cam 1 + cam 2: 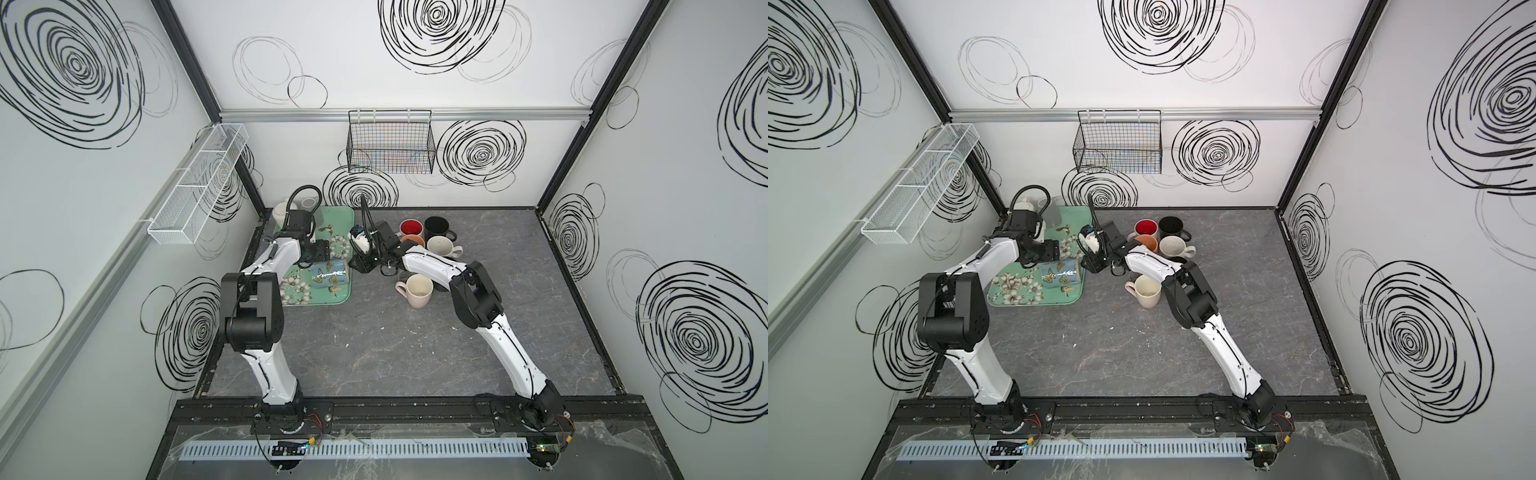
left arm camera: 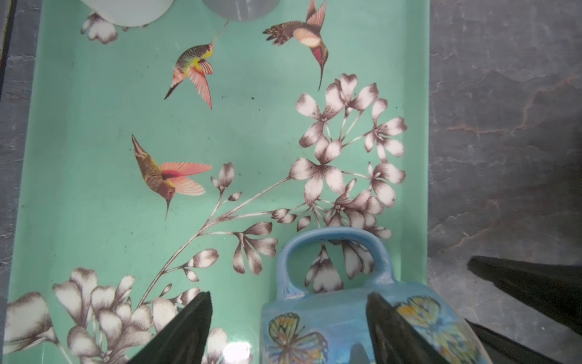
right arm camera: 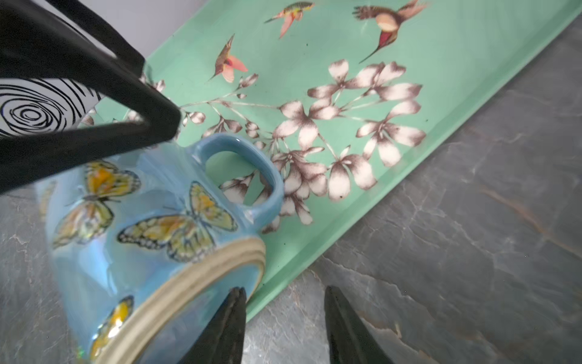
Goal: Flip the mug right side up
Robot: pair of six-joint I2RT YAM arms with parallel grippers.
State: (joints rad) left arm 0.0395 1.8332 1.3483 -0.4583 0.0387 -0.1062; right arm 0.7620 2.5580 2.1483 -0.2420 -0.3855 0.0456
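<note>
The mug (image 1: 328, 275) (image 1: 1061, 274) is blue with yellow butterflies. It lies on its side at the right edge of the green tray (image 1: 341, 216), with its handle (image 2: 333, 245) pointing toward the back. My left gripper (image 2: 288, 315) (image 1: 327, 261) hangs open above it. One of its fingers (image 2: 390, 327) is over the mug's body (image 2: 315, 331) and the other is over bare tray (image 2: 94, 126). My right gripper (image 3: 285, 302) (image 1: 360, 266) is open just right of the tray. One of its fingertips (image 3: 234, 312) is in front of the mug's ringed base (image 3: 195, 296), and only table shows between its fingers.
A cluster of upright mugs stands right of the tray: red-lined (image 1: 411, 227), black (image 1: 436, 226), orange (image 1: 412, 241), speckled white (image 1: 440, 246) and cream (image 1: 418, 291). A white mug (image 1: 284, 210) and a pale cup (image 1: 309, 203) sit at the tray's back. A wire basket (image 1: 390, 145) hangs on the back wall.
</note>
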